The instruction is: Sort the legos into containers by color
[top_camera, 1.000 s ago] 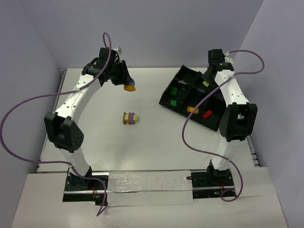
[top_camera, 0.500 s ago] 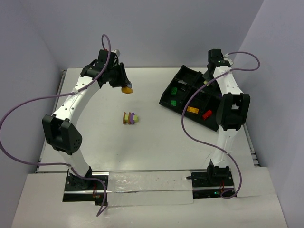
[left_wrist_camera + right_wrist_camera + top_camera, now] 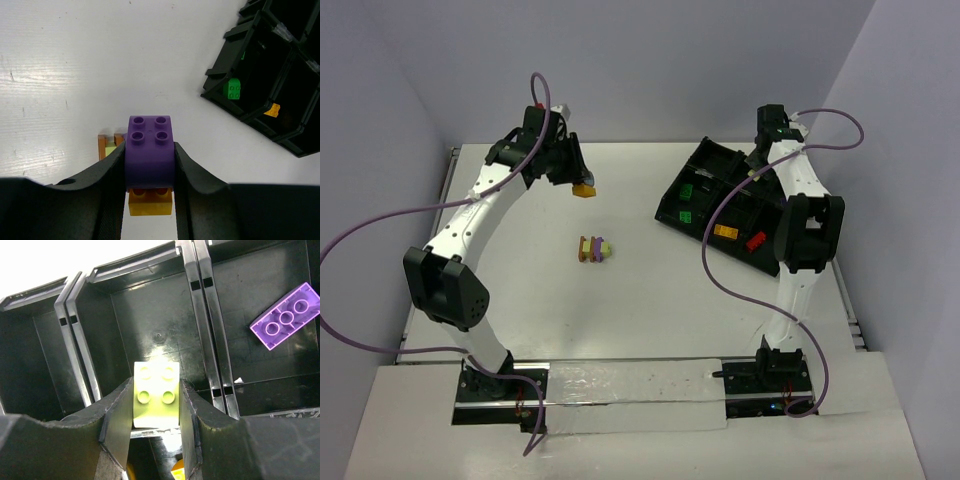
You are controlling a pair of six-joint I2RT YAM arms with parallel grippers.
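Observation:
My left gripper (image 3: 574,177) is shut on a purple brick (image 3: 149,141) with an orange brick (image 3: 150,202) stuck under it, held above the table left of the black divided tray (image 3: 692,166). A stacked cluster (image 3: 593,249) of orange, purple and yellow-green bricks lies mid-table; part of it shows in the left wrist view (image 3: 108,146). My right gripper (image 3: 156,392) is shut on a yellow-green brick (image 3: 156,382) and hangs over a middle compartment of the tray (image 3: 200,305). A purple flat brick (image 3: 286,315) lies in the compartment to the right.
The tray holds two green bricks (image 3: 687,190) (image 3: 688,214), an orange brick (image 3: 726,230) and a red brick (image 3: 756,241) in separate compartments. Purple cables loop off both arms. The walls stand close behind the tray and along the table's left edge.
My left gripper has drifted slightly to the left with its purple-and-orange stack. My right arm has straightened and reached farther over the tray's back compartments.

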